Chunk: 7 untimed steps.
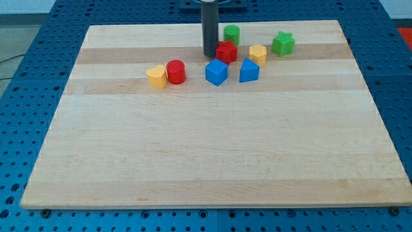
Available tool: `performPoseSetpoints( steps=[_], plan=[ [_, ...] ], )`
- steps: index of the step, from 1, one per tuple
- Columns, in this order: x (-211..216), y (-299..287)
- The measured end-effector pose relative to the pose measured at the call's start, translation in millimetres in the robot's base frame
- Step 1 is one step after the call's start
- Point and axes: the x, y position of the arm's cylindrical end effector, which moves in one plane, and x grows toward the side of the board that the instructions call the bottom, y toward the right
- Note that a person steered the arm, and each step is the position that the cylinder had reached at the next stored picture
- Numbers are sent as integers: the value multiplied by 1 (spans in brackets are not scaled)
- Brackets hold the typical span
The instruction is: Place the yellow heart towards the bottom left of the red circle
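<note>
A wooden board is shown lying on a blue perforated bench, with all eight blocks gathered in a band near the board's far edge, towards the view's top. The yellow heart is seen at the view's left end of this band, touching or just beside the red circle on that circle's left. To the right of the pair, a blue cube and a second blue block, of wedge-like shape, are set slightly apart. Behind them a red star is found, with my tip resting just beside its left face; whether contact is made cannot be told. A yellow block, a green block and a green star complete the group. No pincer is fitted; the arm ends in the dark rod, whose upper part is cut off by the view's top. The near two thirds of the board, and the strip along its left edge beside the heart, are left open for movement
</note>
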Motion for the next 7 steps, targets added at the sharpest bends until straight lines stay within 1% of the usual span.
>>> performPoseSetpoints(
  steps=[1,2,3,4,5,6,7],
  plan=[
    [-4,-21],
    [-12,-135],
    [19,-223],
    [84,-234],
    [122,-170],
    [102,-142],
    [94,-118]
  ],
)
